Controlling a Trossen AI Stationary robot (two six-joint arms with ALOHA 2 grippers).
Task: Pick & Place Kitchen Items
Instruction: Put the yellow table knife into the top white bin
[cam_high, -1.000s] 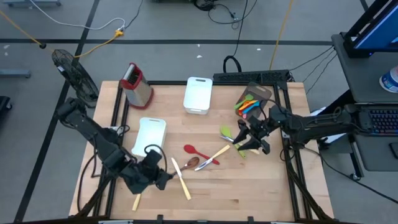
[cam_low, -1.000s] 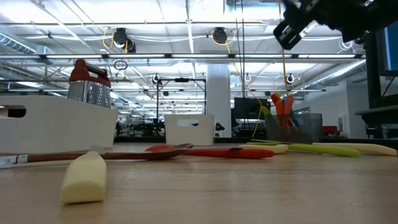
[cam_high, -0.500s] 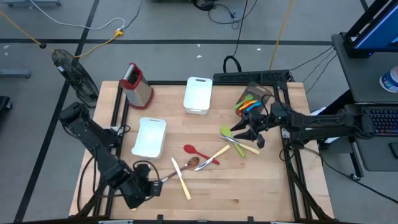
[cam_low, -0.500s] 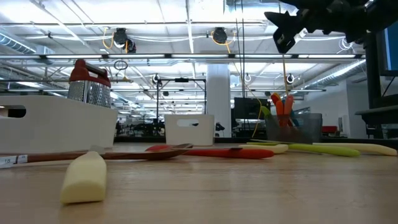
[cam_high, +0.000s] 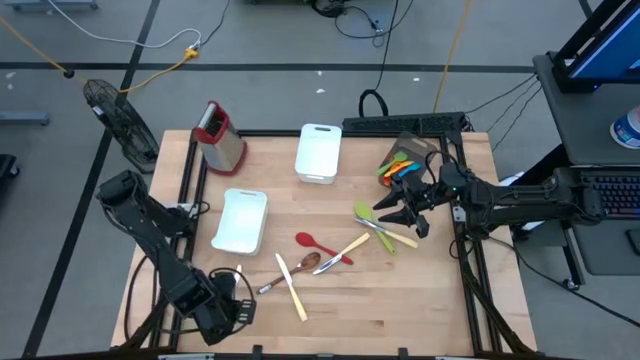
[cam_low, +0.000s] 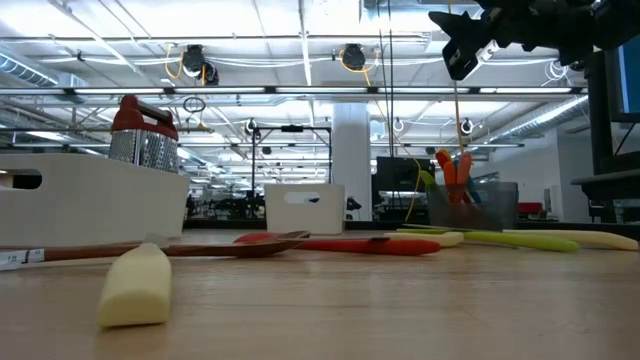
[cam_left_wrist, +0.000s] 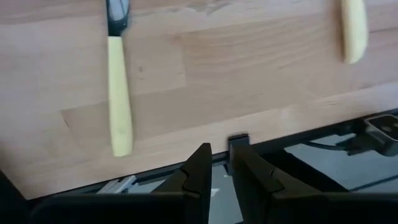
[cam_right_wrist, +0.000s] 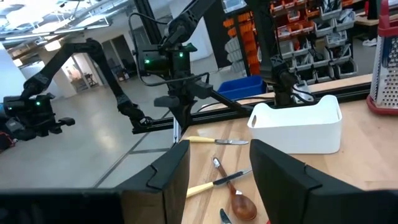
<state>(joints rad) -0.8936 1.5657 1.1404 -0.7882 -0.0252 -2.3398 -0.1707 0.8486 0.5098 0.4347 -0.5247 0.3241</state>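
The kitchen items lie loose mid-table: a red spoon (cam_high: 314, 242), a brown wooden spoon (cam_high: 304, 264), cream knives (cam_high: 292, 284) (cam_high: 351, 247) and a green spatula (cam_high: 366, 218). More stand in a clear holder (cam_high: 403, 165) at the far right. My left gripper (cam_high: 238, 308) points steeply down at the near left edge. Its fingers (cam_left_wrist: 200, 163) stand a narrow gap apart with nothing between them, beside a cream-handled knife (cam_left_wrist: 118, 106). My right gripper (cam_high: 395, 215) hangs open and empty in the air over the green spatula, high in the low view (cam_low: 465, 50).
Two white bins (cam_high: 318, 152) (cam_high: 240, 220) and a metal grater with a red top (cam_high: 220, 135) stand on the left and far parts of the table. The table's dark frame rail (cam_left_wrist: 292, 146) runs just under my left gripper. Bare wood (cam_high: 400, 300) lies at the near right.
My left gripper has gone down and toward the table's near left corner, rolling and tipping steeply downward, and now covers the knife there in the high view. My right gripper has turned a little and moved slightly toward the far side of the table. No utensil has moved.
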